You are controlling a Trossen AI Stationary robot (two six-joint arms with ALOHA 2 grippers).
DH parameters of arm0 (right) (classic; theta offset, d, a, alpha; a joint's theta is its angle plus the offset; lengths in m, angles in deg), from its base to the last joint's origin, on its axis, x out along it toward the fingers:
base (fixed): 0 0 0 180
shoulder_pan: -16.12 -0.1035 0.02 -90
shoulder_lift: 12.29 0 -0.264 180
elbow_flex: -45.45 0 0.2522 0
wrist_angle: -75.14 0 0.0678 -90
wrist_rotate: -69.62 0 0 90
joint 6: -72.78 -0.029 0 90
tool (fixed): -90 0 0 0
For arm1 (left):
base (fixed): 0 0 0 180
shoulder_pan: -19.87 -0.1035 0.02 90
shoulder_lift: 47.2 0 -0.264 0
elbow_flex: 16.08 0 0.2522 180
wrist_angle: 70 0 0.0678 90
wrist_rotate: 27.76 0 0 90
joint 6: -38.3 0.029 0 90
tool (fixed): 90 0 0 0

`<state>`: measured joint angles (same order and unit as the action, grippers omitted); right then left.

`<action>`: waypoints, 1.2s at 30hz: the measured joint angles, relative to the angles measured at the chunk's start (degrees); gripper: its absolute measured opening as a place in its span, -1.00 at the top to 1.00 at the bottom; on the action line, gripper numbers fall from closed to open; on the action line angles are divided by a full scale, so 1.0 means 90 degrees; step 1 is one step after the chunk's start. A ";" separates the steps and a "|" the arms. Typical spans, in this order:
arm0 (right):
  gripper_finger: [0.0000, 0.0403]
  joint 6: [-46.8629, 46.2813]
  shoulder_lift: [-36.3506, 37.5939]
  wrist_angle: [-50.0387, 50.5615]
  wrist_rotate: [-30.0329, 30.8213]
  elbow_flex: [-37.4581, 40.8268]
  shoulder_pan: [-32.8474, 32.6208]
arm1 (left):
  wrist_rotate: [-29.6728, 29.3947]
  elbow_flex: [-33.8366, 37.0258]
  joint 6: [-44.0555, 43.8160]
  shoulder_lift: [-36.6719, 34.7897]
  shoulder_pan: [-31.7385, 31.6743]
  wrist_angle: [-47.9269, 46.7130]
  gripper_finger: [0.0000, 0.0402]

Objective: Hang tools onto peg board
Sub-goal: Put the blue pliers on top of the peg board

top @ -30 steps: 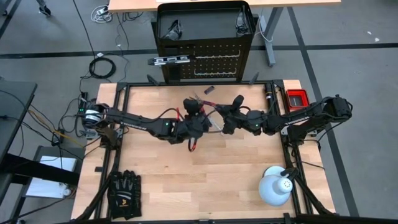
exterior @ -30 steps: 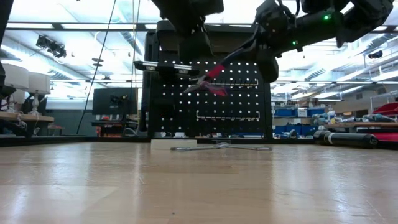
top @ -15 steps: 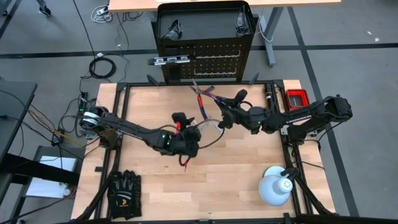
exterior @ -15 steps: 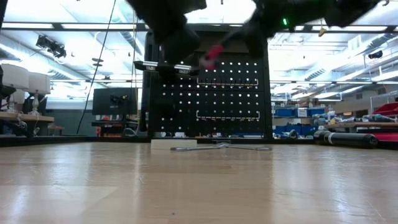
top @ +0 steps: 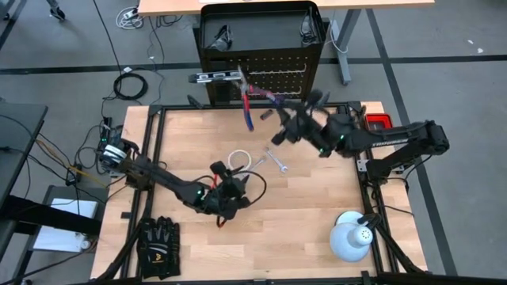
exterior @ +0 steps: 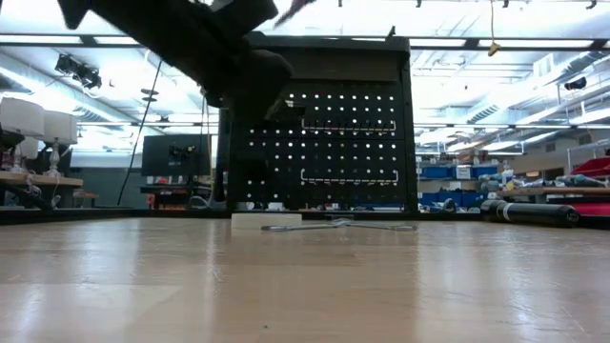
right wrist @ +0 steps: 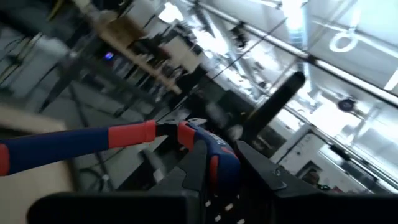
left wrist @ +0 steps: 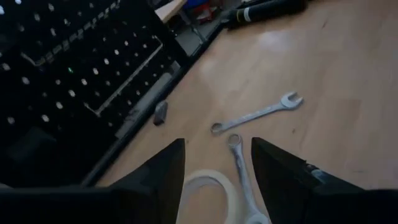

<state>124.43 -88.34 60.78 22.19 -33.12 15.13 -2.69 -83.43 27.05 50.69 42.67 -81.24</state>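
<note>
My right gripper (top: 279, 113) is up over the table's far edge, in front of the peg board (top: 277, 79), shut on the red-and-blue-handled pliers (top: 249, 104). My left gripper (top: 236, 184) is low over the middle of the table and open, with nothing between its fingers. Just beyond it the white tape roll (left wrist: 205, 185) and two silver wrenches (left wrist: 256, 114) (left wrist: 239, 163) lie flat on the wood. A silver level bar (top: 214, 77) hangs at the board's left side. My right gripper pinches one curved handle of the pliers (right wrist: 214, 155) between its two fingers. The other handle (right wrist: 74, 142) sticks out sideways, spread away from the first. The pliers are lifted clear of the table, high in front of the peg board.
A white dome lamp (top: 351, 237) stands at the near right corner and black gloves (top: 158, 247) lie at the near left. A small red box (top: 378, 124) sits at the far right edge. A small dark piece (left wrist: 160, 112) lies near the board's foot.
My right gripper has risen with the pliers and gone toward the peg board; the pliers have left the top of the low view. My left gripper has drawn back from the pliers toward the near left, come down and rolled. It stays open.
</note>
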 joint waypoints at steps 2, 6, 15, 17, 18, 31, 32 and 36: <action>0.67 0.0077 0.0000 0.0240 0.0005 -0.0375 0.0162 | -0.0002 0.0088 -0.0294 0.0002 0.0039 -0.0038 0.06; 0.66 0.0027 -0.0036 0.0637 -0.0001 -0.1071 0.0669 | -0.0153 0.0231 -0.0463 0.0002 0.0006 0.0194 0.06; 0.66 -0.0912 -0.0093 0.1199 -0.0503 -0.1691 0.1849 | -0.0156 0.0270 -0.0294 0.0002 -0.0075 0.0516 0.06; 0.64 -0.1386 -0.0139 0.1188 -0.0778 -0.1697 0.2125 | -0.0159 0.0272 -0.0282 0.0002 -0.0075 0.0544 0.06; 0.64 -0.1624 -0.0170 0.1171 -0.0866 -0.1700 0.2239 | -0.0159 0.0272 -0.0282 0.0002 -0.0075 0.0559 0.06; 0.64 -0.2136 -0.1079 0.0537 -0.1094 -0.1842 0.2938 | -0.0162 0.0270 -0.0274 0.0002 -0.0149 0.0649 0.06; 0.64 -0.2133 -0.1186 0.0538 -0.1094 -0.1914 0.2966 | -0.0162 0.0270 -0.0274 0.0002 -0.0150 0.0654 0.06; 0.64 -0.2136 -0.1622 0.0532 -0.1094 -0.2296 0.3059 | -0.0162 0.0272 -0.0277 0.0002 -0.0150 0.0656 0.06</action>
<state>105.21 -102.94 65.57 12.35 -53.79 42.66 -4.15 -80.98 24.56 50.71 41.32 -75.34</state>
